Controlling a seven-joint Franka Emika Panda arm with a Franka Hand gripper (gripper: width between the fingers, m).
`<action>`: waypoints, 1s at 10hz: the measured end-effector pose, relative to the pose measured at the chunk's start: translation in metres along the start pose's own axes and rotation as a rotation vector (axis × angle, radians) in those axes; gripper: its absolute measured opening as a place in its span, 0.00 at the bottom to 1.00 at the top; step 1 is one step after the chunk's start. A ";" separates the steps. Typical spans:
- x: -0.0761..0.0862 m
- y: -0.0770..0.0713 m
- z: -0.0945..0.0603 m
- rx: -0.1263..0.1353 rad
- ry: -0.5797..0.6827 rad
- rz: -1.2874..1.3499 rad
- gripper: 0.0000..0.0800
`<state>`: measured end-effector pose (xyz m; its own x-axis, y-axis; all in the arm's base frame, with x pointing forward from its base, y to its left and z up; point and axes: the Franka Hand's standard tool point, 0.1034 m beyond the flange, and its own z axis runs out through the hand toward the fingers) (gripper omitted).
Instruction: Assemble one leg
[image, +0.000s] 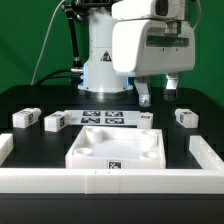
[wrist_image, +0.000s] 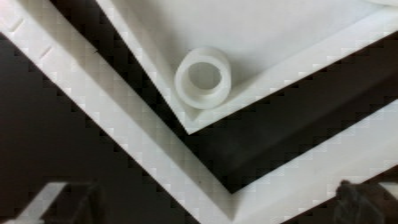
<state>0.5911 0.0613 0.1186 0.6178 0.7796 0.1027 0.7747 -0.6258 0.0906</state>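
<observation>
Jaws stand apart, empty, above the panel's (image: 88, 152) holed corner (wrist view shows the hole (wrist_image: 205, 78)). Nearest leg (image: 185, 117) lies on the bench (image: 40, 145), toward the exterior view's right of the jaws, lower; its long axis is unclear.

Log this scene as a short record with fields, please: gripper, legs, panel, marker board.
panel: lying flat, nothing fitted in its corner hole
marker board: flat, behind the panel
leg: loose, at the exterior view's right, not held
other legs: two loose at the exterior view's left
gripper: open, empty, hovering near the panel's far side
fingers: apart, touching nothing
</observation>
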 end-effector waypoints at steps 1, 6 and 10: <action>0.000 0.000 0.000 0.000 0.000 0.000 0.81; -0.006 -0.005 0.005 0.007 -0.013 -0.093 0.81; -0.029 -0.025 0.026 0.096 -0.110 -0.337 0.81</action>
<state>0.5575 0.0554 0.0874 0.3325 0.9428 -0.0249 0.9431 -0.3324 0.0076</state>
